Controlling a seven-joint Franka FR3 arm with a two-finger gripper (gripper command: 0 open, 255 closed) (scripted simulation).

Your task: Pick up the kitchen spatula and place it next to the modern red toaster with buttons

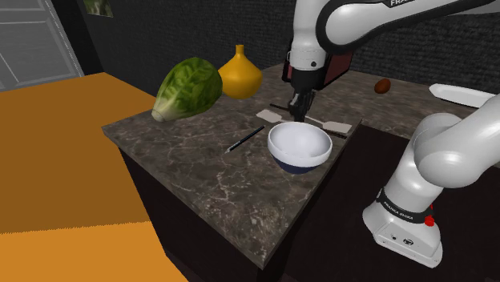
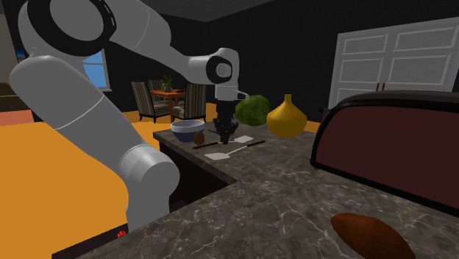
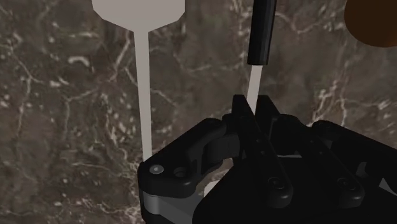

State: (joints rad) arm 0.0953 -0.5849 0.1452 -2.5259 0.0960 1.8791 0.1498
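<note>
Spatula flat on counter, long axis across shoulder view, blk handle right, gripper fingers clamped on pale shaft

Shoulder view: I read pale letters "FR" on the arm's upper link, right at the picture's top edge, the rest of the word cut off. Small pale print on the arm's base looks like "FRANKA EMIKA", though I can barely make it out.

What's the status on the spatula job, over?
Gripper low over the spatula, mid-stem. Spatula flat on the counter, away from the toaster. Bowl and a second utensil close beside.
</note>
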